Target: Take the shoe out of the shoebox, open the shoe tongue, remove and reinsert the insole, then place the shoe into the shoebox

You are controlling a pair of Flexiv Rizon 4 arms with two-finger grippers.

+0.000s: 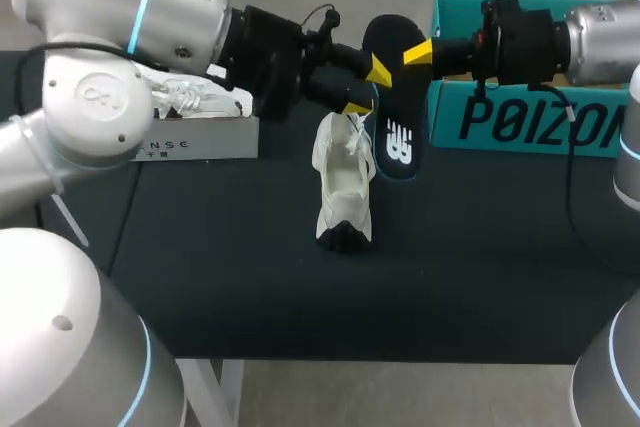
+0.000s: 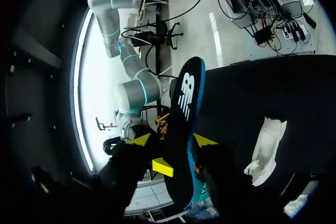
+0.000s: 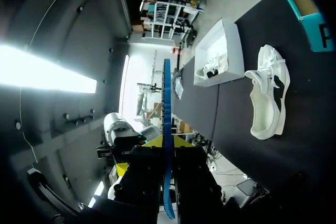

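Right wrist view: your right gripper [image 3: 167,145] pinches the black, blue-edged foam insole [image 3: 167,93] clear of the white sneaker [image 3: 270,95], probably for reinsertion; your left gripper [image 2: 173,140] straddles it, unclosed.

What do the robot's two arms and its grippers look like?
The left arm and right arm are thick, rounded, silver-white tubes with thin light-blue rings at joints. The left gripper and right gripper are black with bright yellow tips; thin black cables run along both wrists.
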